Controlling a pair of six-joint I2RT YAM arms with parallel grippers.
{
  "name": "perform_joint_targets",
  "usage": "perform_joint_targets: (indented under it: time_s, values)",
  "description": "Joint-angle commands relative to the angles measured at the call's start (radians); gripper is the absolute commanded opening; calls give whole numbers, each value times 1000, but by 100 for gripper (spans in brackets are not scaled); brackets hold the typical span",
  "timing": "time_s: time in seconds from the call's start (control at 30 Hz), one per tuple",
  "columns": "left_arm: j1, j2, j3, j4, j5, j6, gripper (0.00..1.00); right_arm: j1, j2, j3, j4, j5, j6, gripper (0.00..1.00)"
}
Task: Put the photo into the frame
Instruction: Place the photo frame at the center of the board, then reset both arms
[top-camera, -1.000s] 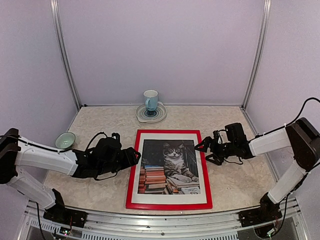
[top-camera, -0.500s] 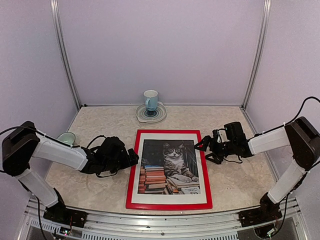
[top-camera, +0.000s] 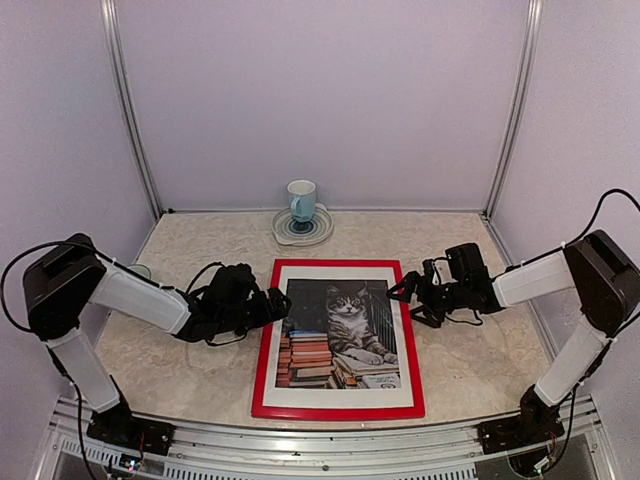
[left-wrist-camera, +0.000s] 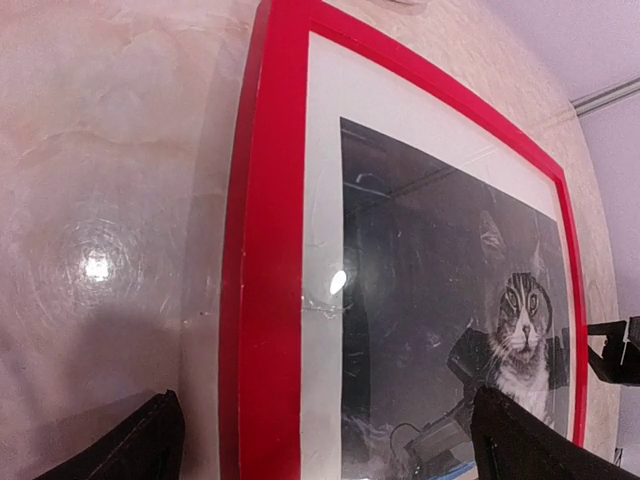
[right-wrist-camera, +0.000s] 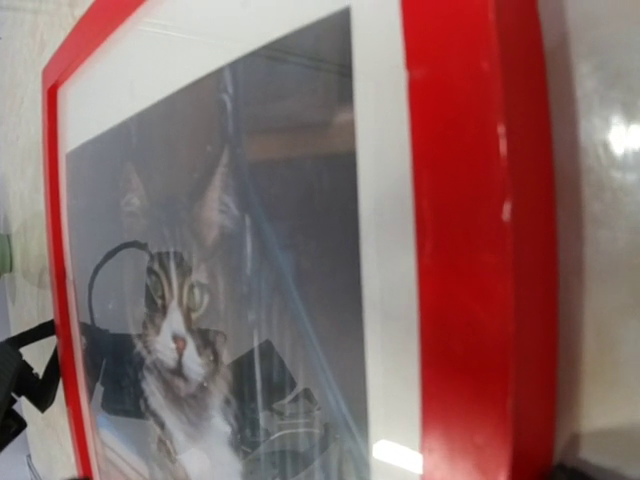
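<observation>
The red frame (top-camera: 262, 372) lies flat and face up in the middle of the table. The photo (top-camera: 345, 330) of the tabby cat and books sits inside it, within a white mat (top-camera: 340, 272). My left gripper (top-camera: 277, 306) is at the frame's left rail and open. In the left wrist view its fingers (left-wrist-camera: 150, 445) stand either side of the red rail (left-wrist-camera: 265, 250), one over the table, one over the photo (left-wrist-camera: 450, 280). My right gripper (top-camera: 402, 294) stands open at the frame's right rail (right-wrist-camera: 480, 250), near the top. Its wrist view looks across the photo (right-wrist-camera: 230, 250).
A blue and white mug (top-camera: 302, 200) stands on a round plate (top-camera: 318, 232) at the back centre. A small green bowl (top-camera: 138, 270) peeks out behind my left arm. Purple walls enclose the table on three sides.
My left arm has swung right, up to the frame's left rail, and its jaws have opened wider. The right arm has barely moved. The frame and photo have stayed put.
</observation>
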Motion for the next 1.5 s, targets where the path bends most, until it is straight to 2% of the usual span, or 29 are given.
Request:
perform_joint_targets:
  time_s: [0.0, 0.2, 0.43, 0.57, 0.73, 0.83, 0.93, 1.07, 1.23, 1.47]
  values:
    - [7, 57, 26, 21, 59, 21, 99, 10, 42, 38, 14, -6, -12, 99]
    - [24, 111, 79, 73, 114, 28, 99, 10, 89, 84, 24, -3, -11, 99]
    - [57, 150, 176, 47, 126, 52, 99, 10, 147, 158, -5, 6, -31, 99]
    - [59, 116, 137, -7, 103, 40, 99, 10, 127, 227, -210, 135, -127, 99]
    - [63, -20, 44, -62, 38, 46, 99, 10, 72, 328, -535, 448, -276, 99]
    - [68, -127, 22, -118, -16, 85, 99, 9, -4, 343, -599, 593, -366, 99]
    - [72, -227, 29, -203, -90, 148, 99, 10, -128, 312, -562, 629, -481, 99]
    - [84, -412, 52, -296, -201, 241, 99, 10, -369, 210, -408, 569, -644, 99]
    - [91, -619, 49, -353, -322, 286, 99, 10, -640, 166, -342, 463, -751, 99]
    - [94, -798, 44, -453, -420, 331, 99, 10, -865, 109, -301, 522, -781, 99]
